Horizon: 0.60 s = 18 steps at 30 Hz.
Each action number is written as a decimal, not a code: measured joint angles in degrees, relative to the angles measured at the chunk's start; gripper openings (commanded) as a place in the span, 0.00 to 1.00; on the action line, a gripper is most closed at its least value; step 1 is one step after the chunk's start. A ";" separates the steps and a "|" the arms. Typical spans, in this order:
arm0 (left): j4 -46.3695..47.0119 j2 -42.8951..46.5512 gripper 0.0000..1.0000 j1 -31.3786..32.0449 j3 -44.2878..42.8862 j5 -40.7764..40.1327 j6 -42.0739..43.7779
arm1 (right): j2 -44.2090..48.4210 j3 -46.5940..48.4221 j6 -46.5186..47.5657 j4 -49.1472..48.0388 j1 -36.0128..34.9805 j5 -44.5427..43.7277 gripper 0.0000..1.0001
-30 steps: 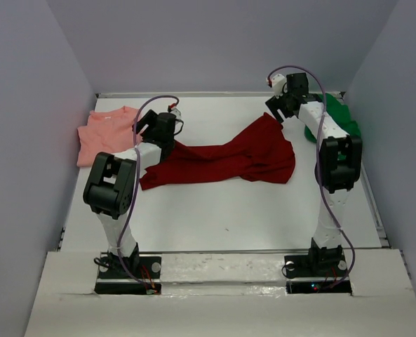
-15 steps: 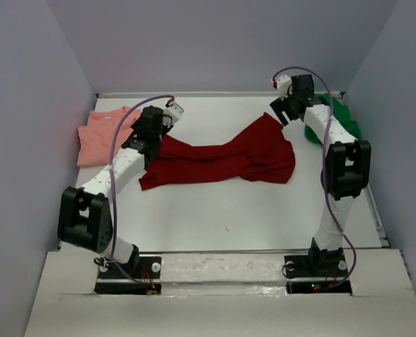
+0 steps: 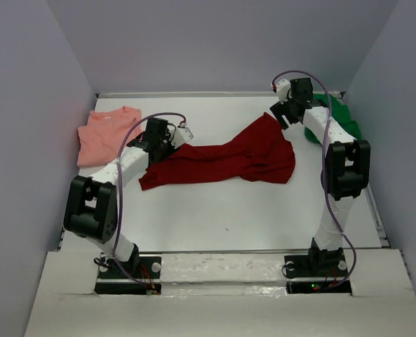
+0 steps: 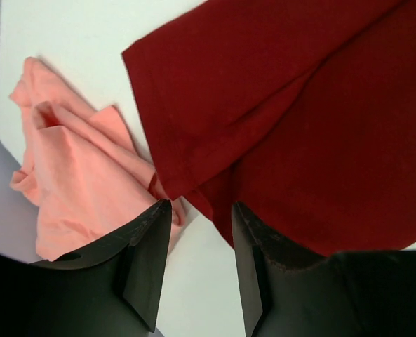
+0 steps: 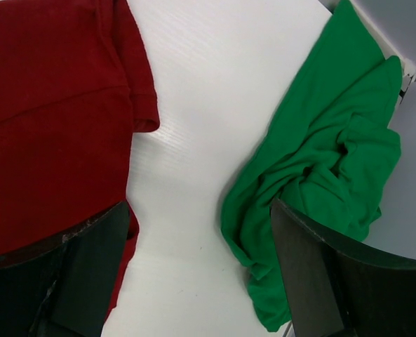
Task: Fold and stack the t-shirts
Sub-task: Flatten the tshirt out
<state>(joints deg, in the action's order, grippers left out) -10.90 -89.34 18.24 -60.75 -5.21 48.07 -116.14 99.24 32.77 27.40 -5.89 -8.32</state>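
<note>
The dark red t-shirt [image 3: 229,158] lies crumpled and stretched across the middle of the table. The salmon pink t-shirt [image 3: 102,133] sits at the back left and the bright green t-shirt [image 3: 337,119] is bunched at the back right. My left gripper [image 3: 176,137] hovers over the red shirt's left end. In the left wrist view the left gripper [image 4: 200,206] is open, with bare table between its fingers, pink cloth [image 4: 74,175] to one side and red cloth [image 4: 285,119] to the other. My right gripper [image 5: 200,205] is wide open above the bare strip between the red shirt [image 5: 53,119] and the green shirt [image 5: 320,161].
Grey walls close in the white table [image 3: 222,210] at the back and on both sides. A raised lip [image 3: 222,256] runs along the near edge, in front of the arm bases. The green shirt lies against the back right corner.
My left arm has swung from beside the pink shirt to the red shirt's left end, and its jaws have narrowed. The right gripper has shifted slightly toward the green shirt.
</note>
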 measured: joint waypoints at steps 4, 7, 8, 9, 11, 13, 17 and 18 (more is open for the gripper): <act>-0.92 -2.73 0.50 0.00 -0.04 1.03 1.40 | 0.00 -0.63 0.00 -0.02 0.00 -0.15 0.86; -1.20 -5.14 0.50 0.00 -0.28 1.16 2.14 | 0.00 -0.74 0.02 -0.02 0.00 -0.33 0.86; -1.36 -5.81 0.50 0.00 -0.33 1.16 2.36 | 0.00 -0.74 0.02 -0.02 0.00 -0.37 0.86; -1.49 -6.36 0.50 0.00 -0.35 1.16 2.54 | 0.00 -0.76 0.07 -0.02 0.00 -0.44 0.86; -1.73 -6.95 0.50 0.00 -0.35 1.14 2.75 | 0.00 -0.81 0.24 -0.02 0.00 -0.57 0.86; -1.73 -7.26 0.49 0.00 -0.35 1.09 3.06 | 0.00 -0.83 0.44 -0.02 0.00 -0.79 0.86; -1.18 -7.32 0.49 0.00 -0.35 0.24 3.52 | 0.00 -0.83 0.63 -0.02 0.00 -0.94 0.86; -0.83 -7.32 0.49 0.00 -0.35 -0.17 3.58 | 0.00 -0.83 0.66 -0.02 0.00 -0.94 0.86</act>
<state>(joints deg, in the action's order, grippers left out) -11.73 -96.66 18.24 -61.10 -5.39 51.66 -116.14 98.41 33.43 27.38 -5.89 -9.26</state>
